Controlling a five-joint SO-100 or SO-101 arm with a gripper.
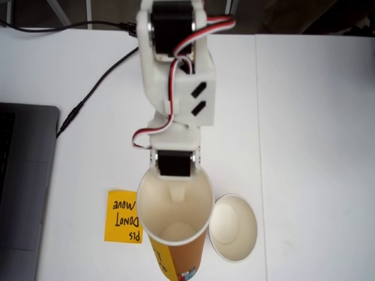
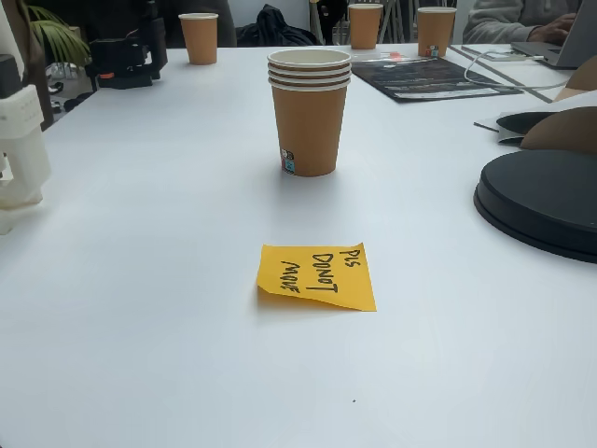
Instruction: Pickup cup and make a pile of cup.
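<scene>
In a fixed view from above, a paper cup (image 1: 176, 234), brown outside and white inside, hangs tilted above the table with its mouth facing up. My gripper (image 1: 174, 178) is shut on its far rim, and the fingers are mostly hidden under the black motor. A second cup (image 1: 233, 227) stands upright on the table just right of it. In a fixed view from table height, a pile of cup (image 2: 309, 112) with three rims stands upright beyond the orange note. A white part of the arm (image 2: 19, 140) shows at that view's left edge.
An orange sticky note (image 1: 123, 216) (image 2: 317, 275) lies flat left of the cups. A grey laptop (image 1: 23, 175) and a black cable (image 1: 94, 88) sit at the left. A black round object (image 2: 541, 201) and more cups (image 2: 199, 37) stand farther off.
</scene>
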